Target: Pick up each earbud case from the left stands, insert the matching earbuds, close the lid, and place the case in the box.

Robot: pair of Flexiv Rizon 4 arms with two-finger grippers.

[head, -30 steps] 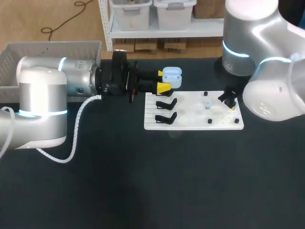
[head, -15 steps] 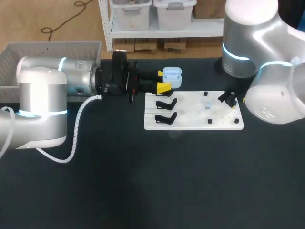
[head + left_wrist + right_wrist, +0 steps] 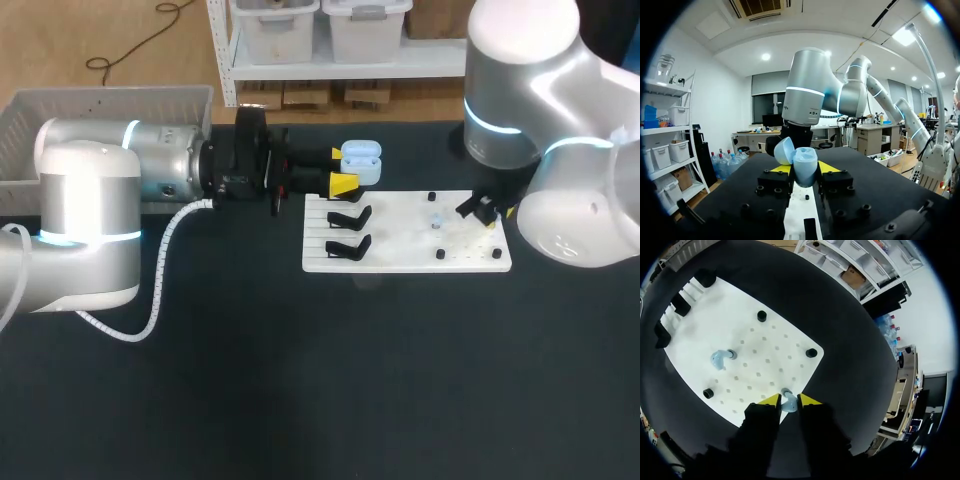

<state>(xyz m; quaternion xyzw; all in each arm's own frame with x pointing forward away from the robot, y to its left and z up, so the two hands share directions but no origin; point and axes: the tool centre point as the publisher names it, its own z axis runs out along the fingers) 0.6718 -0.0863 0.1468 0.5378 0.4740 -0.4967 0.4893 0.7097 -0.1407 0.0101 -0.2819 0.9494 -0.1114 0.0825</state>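
Observation:
A light blue earbud case with its lid up is held above the far left corner of the white board. My left gripper is shut on it, one yellow tip on each side. In the left wrist view the case fills the gap of the left gripper. My right gripper is low over the board's right end. In the right wrist view a light blue earbud sits between the tips of the right gripper, touching both. A second earbud rests on a peg mid-board.
Three empty black stands stand on the board's left side. Small black pegs dot its right half. A grey bin stands at the table's far left.
My right gripper's fingers have closed in onto the earbud and the right arm has shifted slightly. The left arm and the case have not moved.

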